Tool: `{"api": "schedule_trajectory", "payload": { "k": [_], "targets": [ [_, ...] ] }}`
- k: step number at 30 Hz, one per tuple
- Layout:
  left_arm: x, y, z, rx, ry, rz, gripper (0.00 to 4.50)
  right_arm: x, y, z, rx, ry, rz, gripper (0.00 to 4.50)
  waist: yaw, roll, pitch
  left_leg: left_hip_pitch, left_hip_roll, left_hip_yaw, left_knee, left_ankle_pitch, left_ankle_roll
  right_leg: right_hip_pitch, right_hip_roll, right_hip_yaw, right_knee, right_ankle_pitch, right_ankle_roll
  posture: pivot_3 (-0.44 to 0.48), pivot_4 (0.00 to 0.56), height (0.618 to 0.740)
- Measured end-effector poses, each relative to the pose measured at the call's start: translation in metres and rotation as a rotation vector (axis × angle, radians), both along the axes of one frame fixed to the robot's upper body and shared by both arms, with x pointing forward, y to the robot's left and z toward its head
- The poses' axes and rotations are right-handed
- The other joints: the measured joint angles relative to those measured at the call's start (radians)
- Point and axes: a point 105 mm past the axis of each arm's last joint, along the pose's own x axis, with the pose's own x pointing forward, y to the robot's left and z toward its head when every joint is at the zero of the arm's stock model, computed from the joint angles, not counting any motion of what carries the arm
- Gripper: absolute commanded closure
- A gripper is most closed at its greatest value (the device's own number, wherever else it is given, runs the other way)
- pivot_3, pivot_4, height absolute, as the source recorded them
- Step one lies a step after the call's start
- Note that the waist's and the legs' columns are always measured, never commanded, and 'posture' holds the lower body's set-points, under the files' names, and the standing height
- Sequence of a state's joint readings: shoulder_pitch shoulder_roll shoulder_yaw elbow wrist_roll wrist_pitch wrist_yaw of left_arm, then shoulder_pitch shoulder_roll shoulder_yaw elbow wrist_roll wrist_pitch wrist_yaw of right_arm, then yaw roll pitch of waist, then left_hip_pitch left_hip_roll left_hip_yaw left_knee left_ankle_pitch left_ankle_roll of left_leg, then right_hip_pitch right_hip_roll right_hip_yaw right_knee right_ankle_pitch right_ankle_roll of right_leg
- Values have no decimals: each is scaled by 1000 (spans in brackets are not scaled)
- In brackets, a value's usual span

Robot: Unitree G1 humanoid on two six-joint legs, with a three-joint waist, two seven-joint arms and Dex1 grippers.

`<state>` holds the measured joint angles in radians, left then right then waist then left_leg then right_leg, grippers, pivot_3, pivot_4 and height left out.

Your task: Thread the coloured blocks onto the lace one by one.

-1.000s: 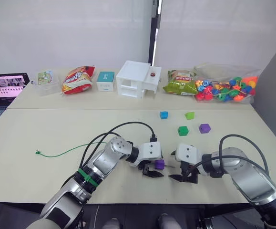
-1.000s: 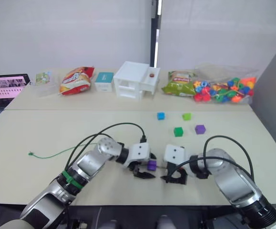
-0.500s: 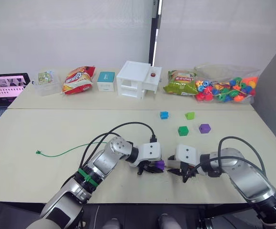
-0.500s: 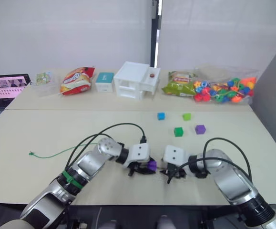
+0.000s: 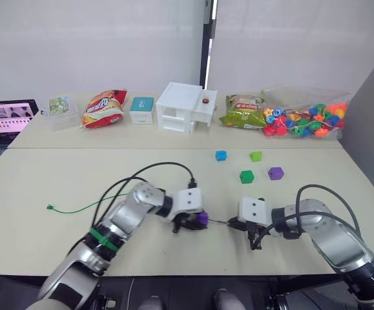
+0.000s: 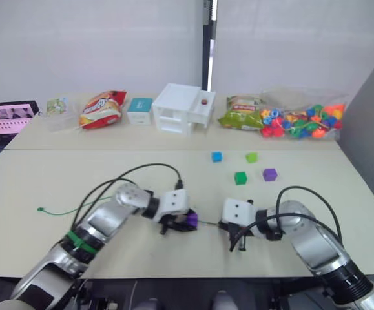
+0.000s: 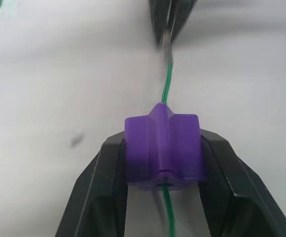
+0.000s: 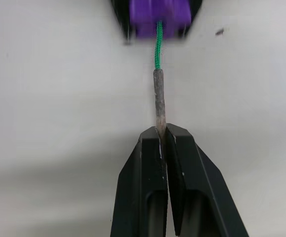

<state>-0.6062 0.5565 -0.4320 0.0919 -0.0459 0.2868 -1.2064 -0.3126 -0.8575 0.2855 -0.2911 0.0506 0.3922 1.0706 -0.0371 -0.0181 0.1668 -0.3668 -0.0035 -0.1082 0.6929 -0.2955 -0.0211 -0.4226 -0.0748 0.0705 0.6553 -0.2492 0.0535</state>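
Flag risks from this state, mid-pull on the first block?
1. The right gripper pinches only the end of the lace by its stiff tip; it might slip out under tension.
2. The left gripper clamps the purple block by two sides; a skewed pull may twist it loose.

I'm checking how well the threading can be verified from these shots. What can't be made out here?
- Lace inside the purple block: hidden by the block in the left wrist view.
- End of the lace's dark tip: covered by the right gripper fingers, right wrist view.
- Holes in the four loose blocks: too small in the eye views.
- Lace under the left gripper arm: hidden by the arm and cables, eye views.
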Motion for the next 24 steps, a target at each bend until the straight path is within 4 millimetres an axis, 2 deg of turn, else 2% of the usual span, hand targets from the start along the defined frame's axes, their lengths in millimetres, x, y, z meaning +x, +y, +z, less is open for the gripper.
{"api": "schedule_trajectory", "payload": {
  "k": [2,5,7,9,11,12,13,15,19,21,24],
  "targets": [
    [5,41,3,55,-22,61,3101,-1,-5,1,-17,-2,-1,4500,-10,0,0,2,1,0,-1,0,0,0,1,0,0,0,0,0,150,740],
    [14,134,14,216,-62,231,3101,0,-12,3,-27,-11,-16,4500,-27,0,0,10,2,3,-10,0,0,2,1,0,0,-1,-2,0,150,740],
    [11,182,18,299,-41,332,3101,-1,-13,3,-29,-8,-22,4500,-31,1,0,14,2,5,-14,0,0,4,0,0,0,-2,-3,0,150,740],
    [6,208,19,331,-27,380,3101,-1,-13,2,-27,-8,-22,4500,-29,1,0,14,2,5,-14,0,0,3,0,0,1,-2,-3,0,150,740],
    [3,227,20,352,-34,414,3101,-1,-12,3,-25,-9,-19,4500,-27,1,0,13,2,5,-14,0,0,2,-1,0,1,-2,-3,0,150,740],
    [3,235,21,342,-42,444,2601,-1,-12,3,-23,-9,-19,4500,-26,1,0,13,1,5,-14,0,0,2,-1,0,1,-2,-3,0,150,740],
    [3,237,21,322,-43,467,2076,-1,-11,3,-21,-9,-18,4500,-25,1,0,13,1,5,-14,0,0,2,-1,0,1,-2,-3,0,150,740],
    [5,234,22,266,-39,494,1473,0,-10,4,-17,-12,-14,4500,-21,1,0,12,1,5,-13,0,0,1,-1,0,1,-2,-3,0,150,740],
    [3,208,27,181,6,438,166,0,-7,4,-9,-10,-10,4500,-9,-1,1,10,2,5,-13,0,0,1,-1,-1,1,-2,-3,0,150,740],
    [6,190,37,133,5,416,166,1,-5,5,-7,-4,-14,4500,-4,-1,2,9,1,4,-12,0,0,0,-1,-1,1,-2,-3,0,150,740],
    [13,143,65,13,-34,316,166,5,5,13,14,-20,0,4500,0,-2,2,7,1,4,-10,0,0,0,-1,-2,0,-1,-3,0,150,740]
  ]
}}
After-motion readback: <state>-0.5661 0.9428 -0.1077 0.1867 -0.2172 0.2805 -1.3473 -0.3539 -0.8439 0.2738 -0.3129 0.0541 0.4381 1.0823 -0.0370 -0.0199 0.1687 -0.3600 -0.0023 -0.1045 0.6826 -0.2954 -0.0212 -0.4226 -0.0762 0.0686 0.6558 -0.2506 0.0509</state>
